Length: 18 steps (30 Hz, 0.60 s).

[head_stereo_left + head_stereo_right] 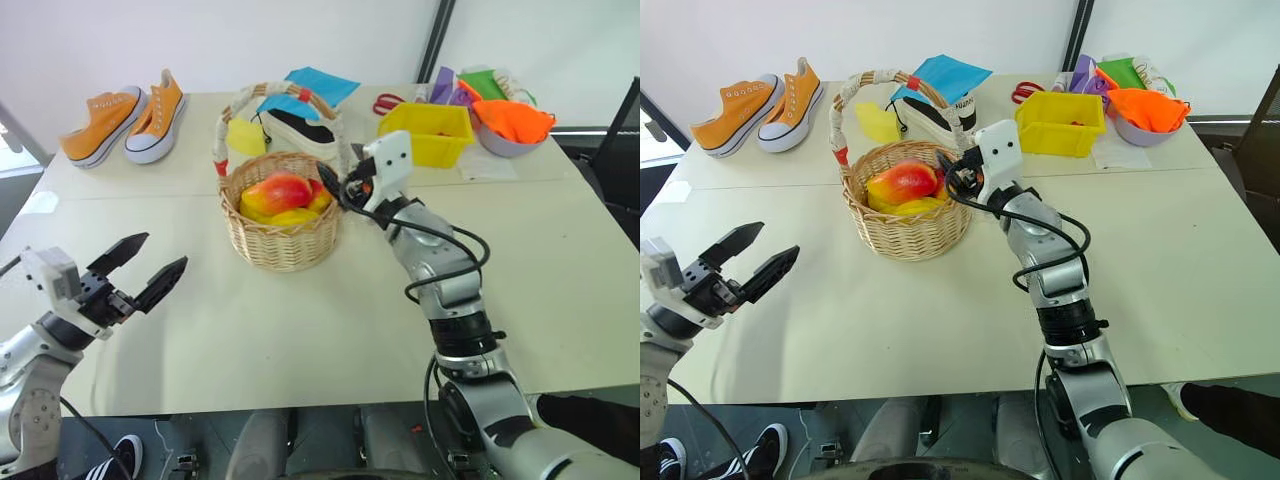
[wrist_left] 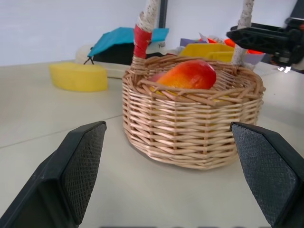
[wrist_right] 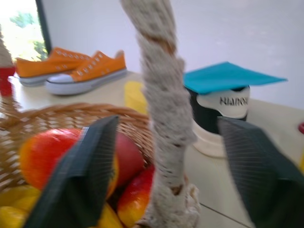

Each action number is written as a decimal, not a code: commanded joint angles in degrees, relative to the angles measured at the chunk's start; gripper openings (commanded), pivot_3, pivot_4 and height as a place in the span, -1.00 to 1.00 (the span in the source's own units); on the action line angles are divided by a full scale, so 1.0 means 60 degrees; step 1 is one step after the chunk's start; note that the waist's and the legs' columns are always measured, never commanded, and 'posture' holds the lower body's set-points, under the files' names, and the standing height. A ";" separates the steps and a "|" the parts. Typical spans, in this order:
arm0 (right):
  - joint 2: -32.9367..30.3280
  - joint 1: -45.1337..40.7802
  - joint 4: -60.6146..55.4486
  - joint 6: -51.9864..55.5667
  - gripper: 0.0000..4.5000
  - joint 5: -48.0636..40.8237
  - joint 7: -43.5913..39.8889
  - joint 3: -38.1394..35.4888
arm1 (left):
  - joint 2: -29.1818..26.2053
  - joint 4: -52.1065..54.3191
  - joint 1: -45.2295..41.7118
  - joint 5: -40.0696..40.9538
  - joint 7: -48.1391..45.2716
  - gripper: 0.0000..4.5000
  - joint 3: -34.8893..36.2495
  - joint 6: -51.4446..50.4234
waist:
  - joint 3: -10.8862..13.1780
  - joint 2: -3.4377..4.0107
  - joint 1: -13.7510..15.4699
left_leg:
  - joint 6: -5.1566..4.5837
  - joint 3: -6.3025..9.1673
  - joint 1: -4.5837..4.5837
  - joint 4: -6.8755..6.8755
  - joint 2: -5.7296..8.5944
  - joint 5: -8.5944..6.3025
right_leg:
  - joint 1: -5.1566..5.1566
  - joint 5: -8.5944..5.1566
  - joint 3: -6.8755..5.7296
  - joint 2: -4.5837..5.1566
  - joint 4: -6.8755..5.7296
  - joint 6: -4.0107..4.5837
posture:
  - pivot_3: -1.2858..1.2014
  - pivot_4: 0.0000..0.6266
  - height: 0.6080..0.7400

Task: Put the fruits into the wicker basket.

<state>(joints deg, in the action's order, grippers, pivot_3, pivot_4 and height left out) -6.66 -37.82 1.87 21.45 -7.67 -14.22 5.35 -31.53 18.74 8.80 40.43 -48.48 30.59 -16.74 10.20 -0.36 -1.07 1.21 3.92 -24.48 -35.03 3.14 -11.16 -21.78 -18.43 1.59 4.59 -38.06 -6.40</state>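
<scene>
Nearest to us, our left hand [image 1: 140, 274] hovers low over the pale surface [image 1: 300, 330], its two black fingers spread wide with nothing between them, well short of the round tan wicker basket [image 1: 281, 236]. Our right hand [image 1: 958, 176] is up at the basket's right-side rim, fingers parted on either side of the white-wrapped arched handle [image 3: 164, 118] but not clamped on it. Inside the basket sit the oblong red-and-yellow mango [image 1: 277, 191] and a lumpy yellow fruit [image 1: 293, 216]. Behind are orange canvas sneakers [image 1: 125, 118], a yellow rectangular plastic bin [image 1: 428, 133], and a grey bowl of orange cloth [image 1: 512, 127].
</scene>
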 commanded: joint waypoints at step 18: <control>-0.3116 0.1091 -0.0951 -0.0365 -0.99 -0.1887 -0.1867 -0.3423 | 0.0041 -0.0109 -0.1184 0.0173 0.0041 1.00 -0.1330 0.0094 | 0.0006 0.0006 0.0059 | -0.0003 0.0000 -0.0004 0.0001 0.0001 0.0001 | 0.0052 0.0000 -0.0007 0.0001 0.0013 -0.0001 | 0.03 -0.52 1.00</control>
<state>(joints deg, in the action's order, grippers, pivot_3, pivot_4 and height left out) -23.13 -31.44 0.78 19.44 -16.62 -24.18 -10.98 -31.23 18.09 2.28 41.69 -48.04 22.63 -17.04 10.24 -0.32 -0.72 1.19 3.92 -24.50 -35.02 3.14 -11.16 -21.47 -18.44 1.54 4.59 -37.97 -6.41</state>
